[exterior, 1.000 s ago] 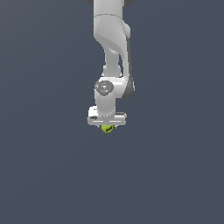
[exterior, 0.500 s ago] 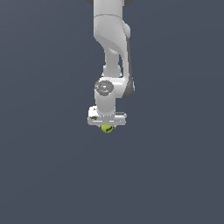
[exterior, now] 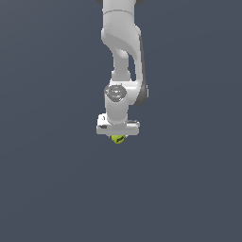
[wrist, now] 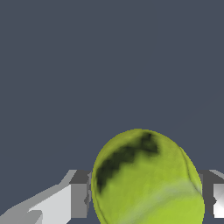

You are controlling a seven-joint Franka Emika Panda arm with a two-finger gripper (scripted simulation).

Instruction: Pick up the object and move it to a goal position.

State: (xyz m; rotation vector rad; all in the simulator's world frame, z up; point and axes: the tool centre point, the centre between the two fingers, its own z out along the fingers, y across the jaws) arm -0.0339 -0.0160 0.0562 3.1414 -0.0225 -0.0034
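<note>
We see the little yellow-green ball (exterior: pixel 117 139) squeezed between the two fingers (wrist: pixel 78 199) of our end effector (exterior: pixel 117 137). It looks light and round, so it may roll; squeezing across its middle seems best.

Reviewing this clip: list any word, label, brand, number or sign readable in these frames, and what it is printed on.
None readable.
The ball carries only a short dark smear and a pale seam line, no letters.
The white arm and the claw show no lettering; a tiny reddish fleck on the round wrist joint is too small to read.
The grey background is blank.
</note>
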